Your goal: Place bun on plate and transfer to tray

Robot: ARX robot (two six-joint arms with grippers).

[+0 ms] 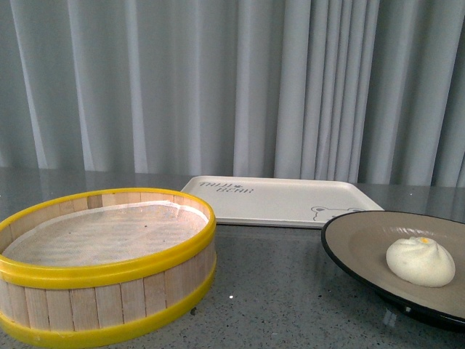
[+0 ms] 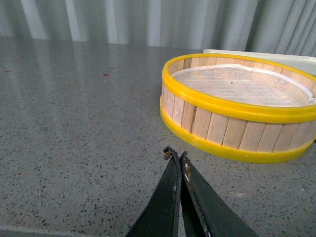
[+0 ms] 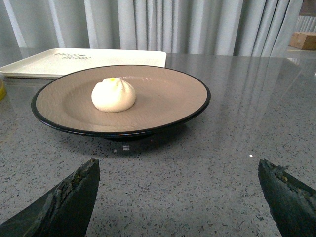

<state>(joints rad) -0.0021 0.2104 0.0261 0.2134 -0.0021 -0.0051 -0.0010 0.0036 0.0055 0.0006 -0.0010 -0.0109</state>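
Closest, at lower left of the front view: yellow-rimmed wooden steamer basket (image 1: 109, 298) with white liner, standing on grey speckled surface (image 1: 276, 291). At lower right, partly cut by the frame edge: plate (image 1: 360, 243), tan inside, black rim. Resting on its tan inside, bun (image 1: 420, 260), white, pleated, small yellow dot on top. Behind both, in the middle of the frame, tray (image 1: 283, 200), lying flat on the surface. Pale curtain (image 1: 232, 80) across the upper half. In left wrist view, left hand (image 2: 177, 157) clenched, fingers pressed together, grasping nothing, near the basket but not touching. In right wrist view, right hand (image 3: 177, 165) released, fingers wide apart, facing the plate with the bun, touching neither.
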